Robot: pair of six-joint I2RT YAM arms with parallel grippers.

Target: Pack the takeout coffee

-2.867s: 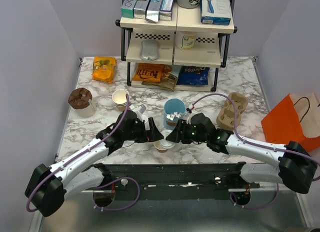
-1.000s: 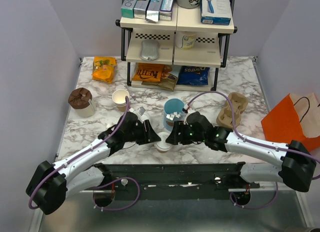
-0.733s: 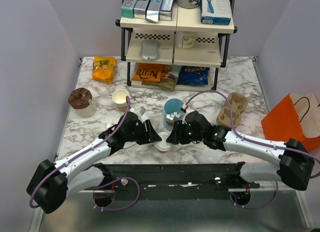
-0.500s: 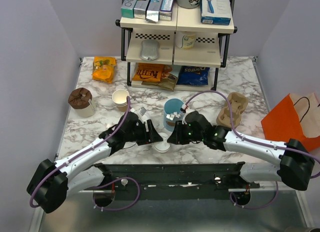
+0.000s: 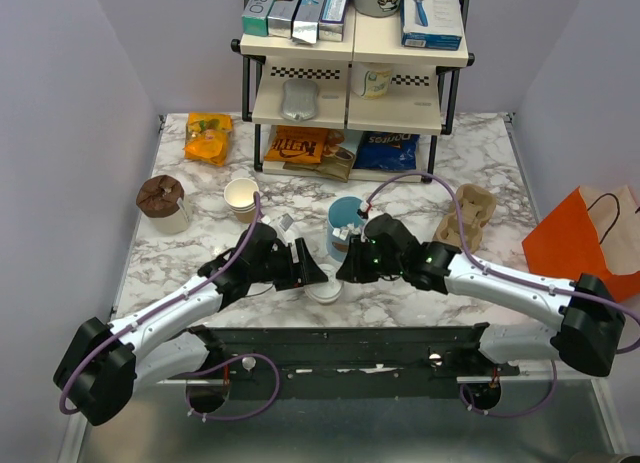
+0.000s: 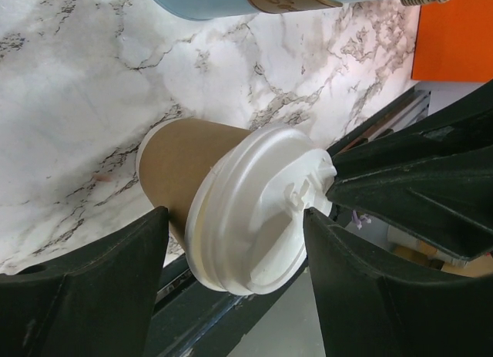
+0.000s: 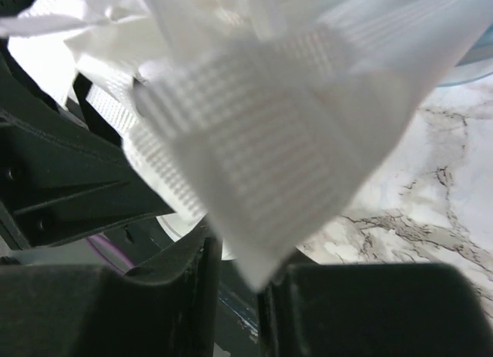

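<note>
**Item: takeout coffee** [image 5: 323, 287]. Small kraft-paper cup with a round white lid, tipped towards the front edge of the marble desk [image 5: 180, 268].

**Position relative to the left gripper** [image 6: 235, 212]. The cup sits between the two jaws, which stand wide apart. One jaw is at the paper wall and the other is at the lid's rim. In the left wrist view both are very near the cup, and I cannot tell whether either touches it.

**Position relative to the right gripper** [image 5: 348, 268]. The cup lies just in front of the jaw tips. In the left wrist view, the tips meet the lid's edge at the raised sip tab. The jaws are drawn close, with only a slim gap between them. Whether they pinch the lid, or anything else, cannot be told.

**Adjacent items:**
- **Light-blue cup** [image 5: 347, 221]. It is taller than the coffee and stands just beyond the right jaws and behind the coffee.
- **White packets** [image 7: 254, 118]. These stand in the blue cup and fill most of the right wrist view (blurred, very near the lens). One corner of a packet hangs over the gap between the right jaws, and a sliver of white lid shows beneath it.

**Arms.** They converge on the coffee from either side, with the left jaws on its left and the right jaws on its right.
</note>
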